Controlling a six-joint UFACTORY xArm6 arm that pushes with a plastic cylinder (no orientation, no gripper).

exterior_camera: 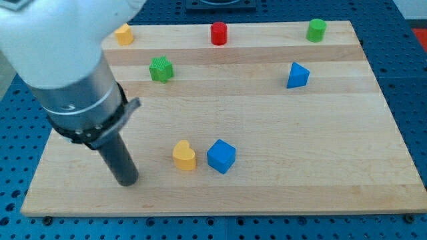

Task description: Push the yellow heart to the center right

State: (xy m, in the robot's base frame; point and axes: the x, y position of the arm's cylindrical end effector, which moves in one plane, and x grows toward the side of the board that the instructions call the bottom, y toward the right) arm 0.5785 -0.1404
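The yellow heart (184,155) lies on the wooden board (280,120) at the lower middle, touching or nearly touching a blue cube (221,156) on its right. My tip (127,181) rests on the board to the left of the yellow heart, about a block's width or more away from it and slightly lower in the view. The rod rises up and left into the large grey arm body, which hides the board's upper left part.
A green star-shaped block (161,69) sits upper left. A yellow block (123,34), a red cylinder (219,33) and a green cylinder (316,30) stand along the top edge. A blue triangular block (297,75) lies at the upper right.
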